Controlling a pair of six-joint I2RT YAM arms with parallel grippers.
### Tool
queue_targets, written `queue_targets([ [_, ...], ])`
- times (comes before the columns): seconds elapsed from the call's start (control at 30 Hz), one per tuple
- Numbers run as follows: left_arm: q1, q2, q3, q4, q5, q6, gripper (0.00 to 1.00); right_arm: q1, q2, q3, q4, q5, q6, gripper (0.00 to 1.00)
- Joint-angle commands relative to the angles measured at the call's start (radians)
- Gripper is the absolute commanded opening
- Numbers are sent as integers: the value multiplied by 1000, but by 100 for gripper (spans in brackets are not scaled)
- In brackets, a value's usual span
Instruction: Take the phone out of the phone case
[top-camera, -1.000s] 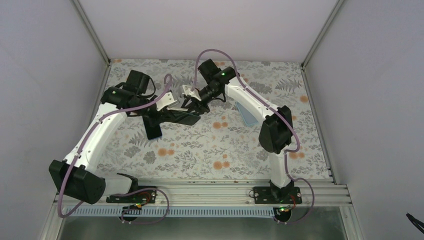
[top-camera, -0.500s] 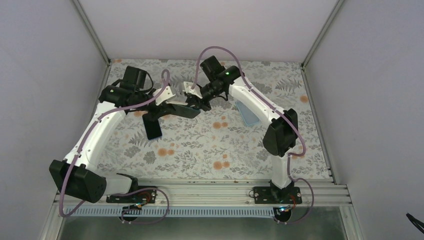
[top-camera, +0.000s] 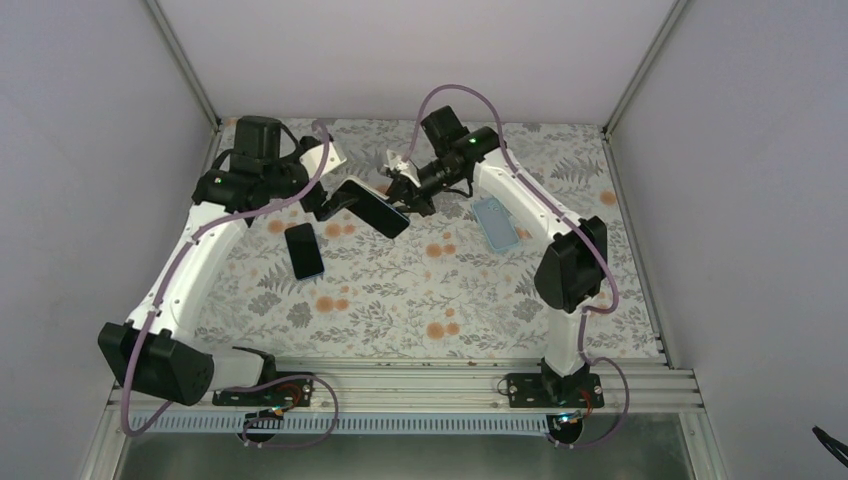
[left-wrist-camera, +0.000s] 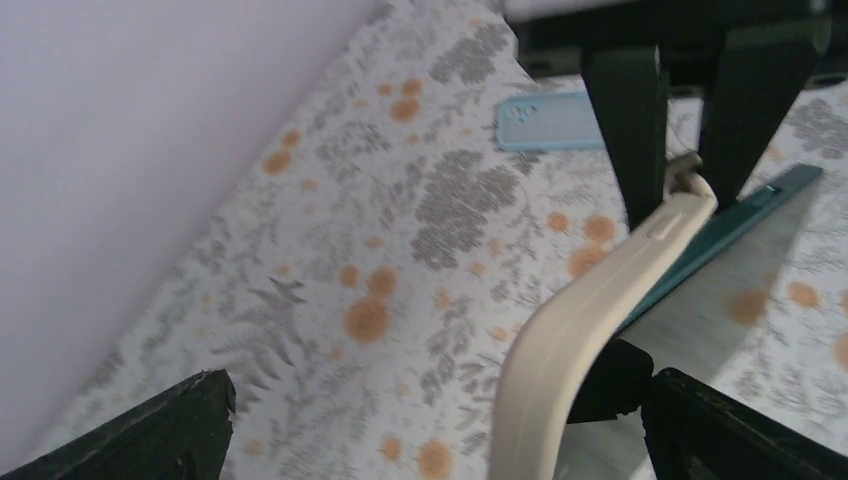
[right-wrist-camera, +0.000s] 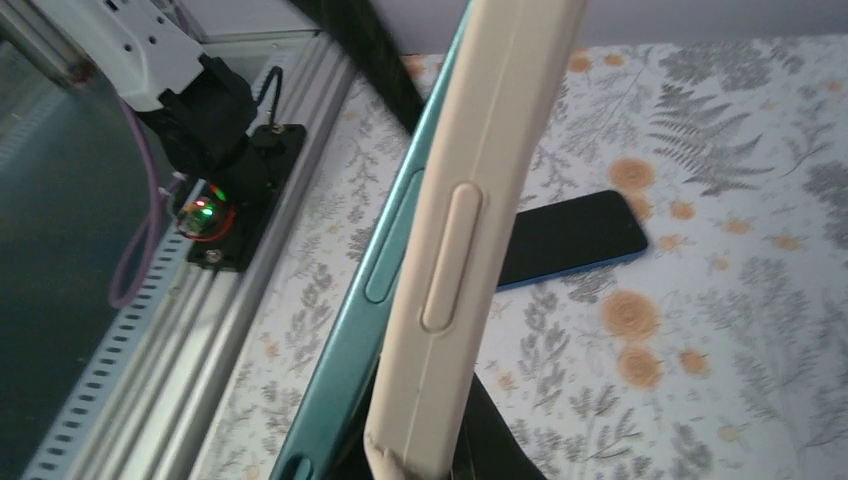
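A teal phone (right-wrist-camera: 365, 330) sits partly inside a beige phone case (right-wrist-camera: 470, 250), whose long side has peeled away from the phone's edge. In the top view the pair shows as a dark slab (top-camera: 372, 208) held tilted above the table's middle. My right gripper (top-camera: 402, 192) is shut on the end of the case (left-wrist-camera: 600, 310), its two fingers (left-wrist-camera: 625, 120) pinching the tip. My left gripper (top-camera: 332, 200) stands wide open. The case passes between its fingers (left-wrist-camera: 150, 440), close to the right one, and is not clamped.
A second dark phone (top-camera: 303, 250) lies flat on the flowered table (top-camera: 430, 290) below the left gripper. A light-blue empty case (top-camera: 497, 223) lies to the right, under the right arm. White walls close the back and sides; a metal rail (top-camera: 400, 375) runs along the near edge.
My left gripper has opened wide, let go of the cased phone and moved up and toward the back. My right gripper has shut on the case's end and shifted slightly right, tilting the phone.
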Motion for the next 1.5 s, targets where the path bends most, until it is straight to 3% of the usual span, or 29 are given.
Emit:
queue_targets([
  [0.0,51,-32,83,424,-174,-12,100,33,-38,-44,-224,-341,-36,4],
  [0.17,50,-92,120,318,-134,-3,100,-59,-19,-13,-145,-377,151,3],
  [0.37,25,-206,74,340,-108,-19,100,-168,-23,-59,304,-361,672,3],
  [0.43,-16,-215,52,362,-154,-17,100,-180,-17,-45,441,-327,807,3],
  [0.57,-209,-217,-37,437,-390,71,100,-192,22,44,492,-200,928,3],
  [0.63,-301,-203,-87,486,-493,111,100,-205,47,91,497,-164,973,3],
  [0.93,-474,-38,-222,854,-804,244,100,-258,87,151,484,-38,1120,3],
  [1.03,-496,-3,-240,941,-804,251,100,-271,69,114,521,-22,1139,3],
  [1.47,-504,137,-231,1044,-811,199,100,-297,43,38,623,-17,1192,3],
])
